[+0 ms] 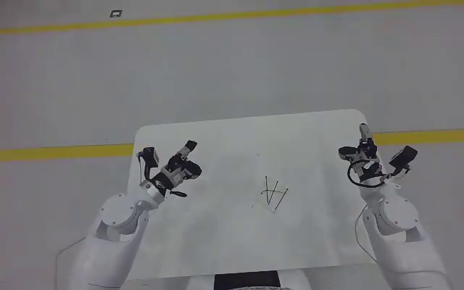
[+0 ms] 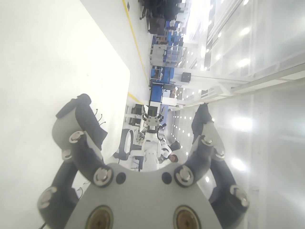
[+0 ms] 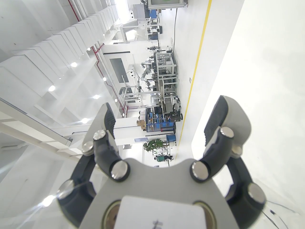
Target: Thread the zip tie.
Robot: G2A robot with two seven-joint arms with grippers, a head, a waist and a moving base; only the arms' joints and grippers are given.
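Thin black zip ties (image 1: 273, 194) lie crossed in a small heap on the white table (image 1: 246, 152), a little right of its middle. My left gripper (image 1: 188, 150) hangs over the table's left part, well away from the ties, open and holding nothing (image 2: 143, 106). Over the table's right edge is my right gripper (image 1: 363, 133), also open and empty (image 3: 164, 110). Thin black strands, perhaps tie ends (image 2: 100, 117), poke out past one left finger; some also show at the right wrist view's corner (image 3: 274, 212).
The table has rounded far corners and bare room all around the ties. Grey floor with yellow lines (image 1: 65, 152) lies beyond it. Workshop equipment (image 3: 164, 77) stands far off in the room.
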